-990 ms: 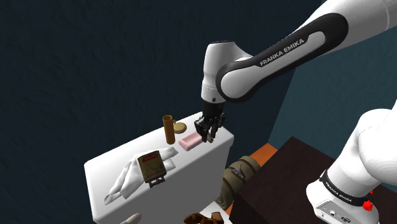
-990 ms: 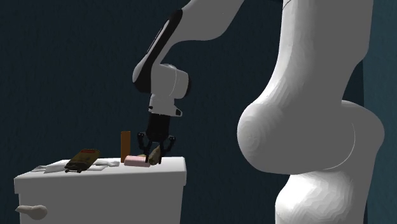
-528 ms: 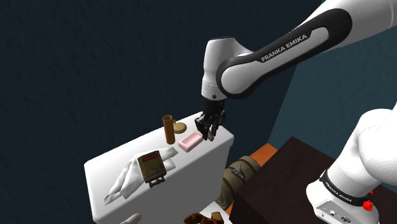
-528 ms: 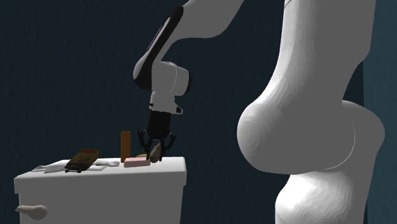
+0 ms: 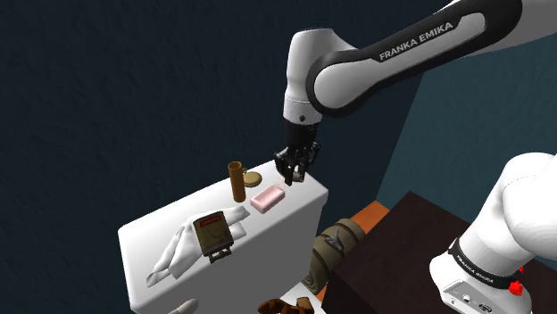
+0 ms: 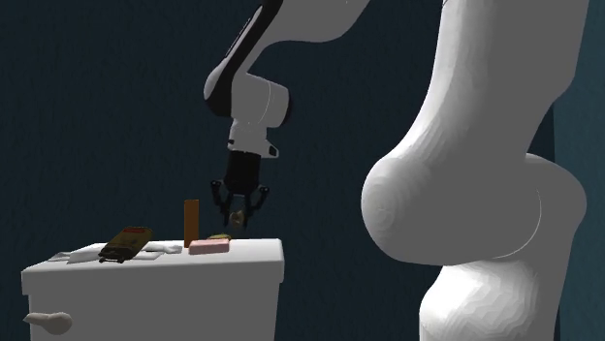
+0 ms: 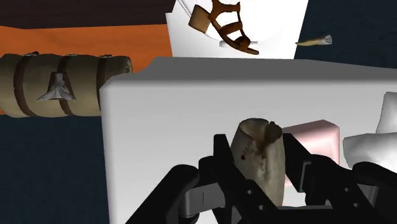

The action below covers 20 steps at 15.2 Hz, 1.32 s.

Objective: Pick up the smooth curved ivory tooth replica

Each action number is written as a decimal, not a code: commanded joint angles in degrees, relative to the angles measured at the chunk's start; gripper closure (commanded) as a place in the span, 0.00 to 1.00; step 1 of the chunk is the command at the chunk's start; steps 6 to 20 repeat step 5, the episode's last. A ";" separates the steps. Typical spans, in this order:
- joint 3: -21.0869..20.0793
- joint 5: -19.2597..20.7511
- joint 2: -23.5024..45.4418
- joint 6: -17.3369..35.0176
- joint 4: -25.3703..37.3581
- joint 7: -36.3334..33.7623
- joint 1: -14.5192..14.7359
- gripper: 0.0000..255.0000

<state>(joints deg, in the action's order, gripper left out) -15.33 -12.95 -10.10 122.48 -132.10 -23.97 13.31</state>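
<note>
Tool clasps beige tooth replica above the white block — dark blue wall behind.

1. Tooth replica: pale and mottled. Its lower part is covered by the black fingers of the gripper clasping it. In the second exterior view it is too small to read.
2. Pink block: near side hidden behind one finger.
3. White cloth: cut by the picture's edge.
4. Brown sandal: upper straps cut off.
5. Rolled bundle: one end cut off.
</note>
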 commanded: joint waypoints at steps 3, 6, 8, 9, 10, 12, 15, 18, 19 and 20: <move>0.24 0.14 -1.20 -3.32 2.11 -0.31 -0.10 1.00; 0.25 0.14 -1.25 -3.45 2.19 -0.32 -0.11 1.00; 0.25 0.14 -1.25 -3.45 2.19 -0.32 -0.11 1.00; 0.25 0.14 -1.25 -3.45 2.19 -0.32 -0.11 1.00; 0.25 0.14 -1.25 -3.45 2.19 -0.32 -0.11 1.00; 0.25 0.14 -1.25 -3.45 2.19 -0.32 -0.11 1.00; 0.25 0.14 -1.25 -3.45 2.19 -0.32 -0.11 1.00; 0.25 0.14 -1.25 -3.45 2.19 -0.32 -0.11 1.00; 0.25 0.14 -1.25 -3.45 2.19 -0.32 -0.11 1.00; 0.25 0.14 -1.25 -3.45 2.19 -0.32 -0.11 1.00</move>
